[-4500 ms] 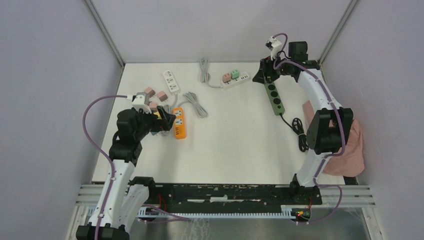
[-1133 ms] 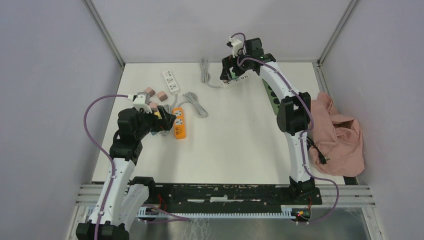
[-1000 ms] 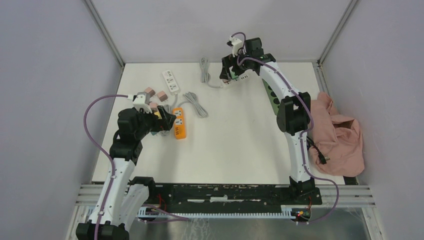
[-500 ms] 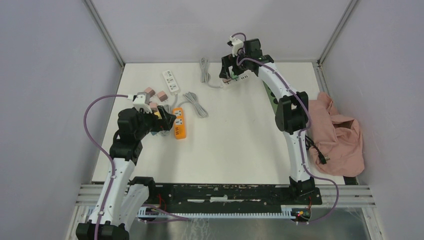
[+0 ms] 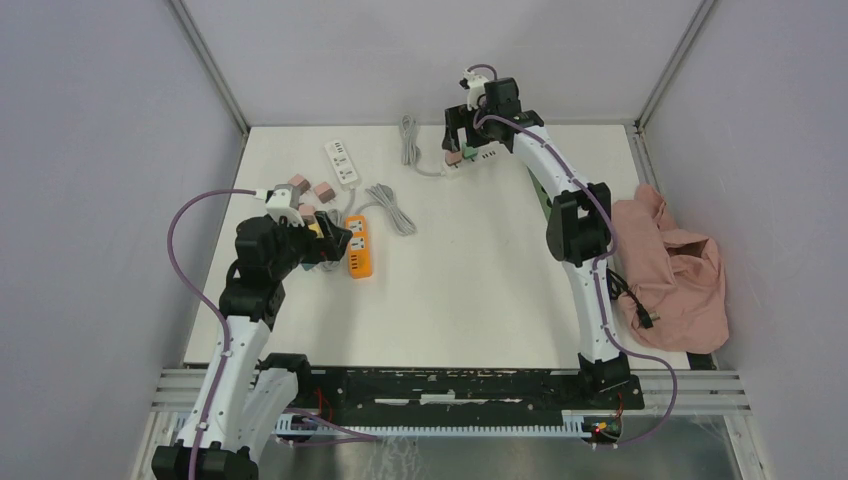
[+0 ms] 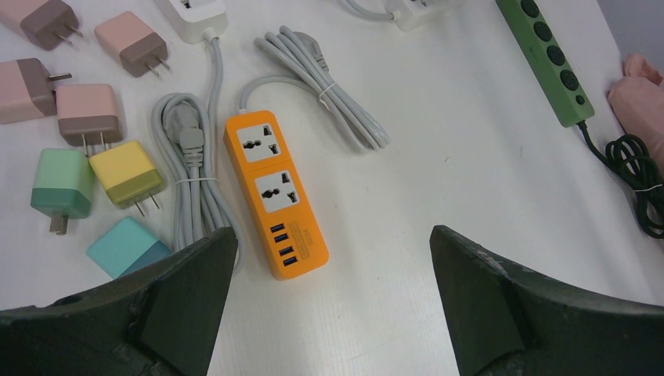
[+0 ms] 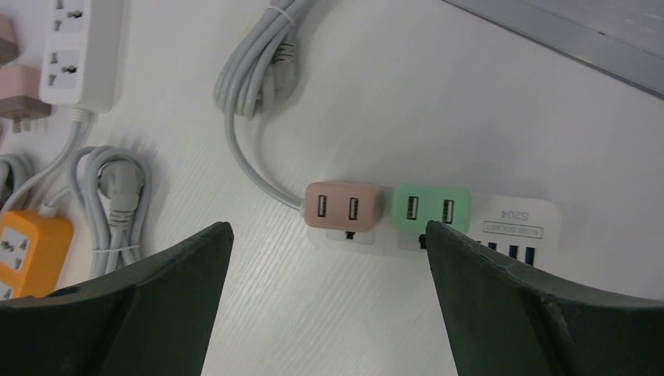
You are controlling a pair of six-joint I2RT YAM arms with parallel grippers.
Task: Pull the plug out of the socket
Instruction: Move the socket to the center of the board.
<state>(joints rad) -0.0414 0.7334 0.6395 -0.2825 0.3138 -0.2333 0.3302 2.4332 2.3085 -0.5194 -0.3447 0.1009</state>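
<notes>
**Item 1. Pink plug (image 7: 343,207) and green plug (image 7: 431,207).** Two square USB adapters stand side by side, both seated in the white socket strip (image 7: 518,223). The strip lies at the far edge of the table (image 5: 480,290), a little right of centre. The pink one sits at the strip's cable end and the green one comes next along.

**Item 2. Right gripper (image 7: 327,231).** It is poised over those two plugs with its jaws spread wide and nothing pinched. In the wrist view its fingers frame the pair. One finger is well clear of the pink plug and the other is close by the green plug's lower corner (contact there cannot be told).

**Item 3. Grey cable (image 7: 254,66).** A bundled lead runs from the strip's pink end and lies just beside it.

**Item 4. Second white strip (image 5: 342,162).** It lies further left along the far side.

**Item 5. Left gripper (image 6: 333,233).** Its jaws are spread wide and hold nothing, above the orange strip (image 6: 274,192) on the table's left.

**Item 6. Loose adapters.** A mint adapter (image 6: 61,184), a yellow adapter (image 6: 125,174), a teal adapter (image 6: 125,247) and several pink-brown adapters (image 6: 86,113) lie left of the orange strip, prongs showing.

**Item 7. Long green strip (image 6: 552,55).** It lies on the right side with its black cord (image 6: 638,176) coiled near a pink cloth (image 5: 680,270) at the table's right edge.
</notes>
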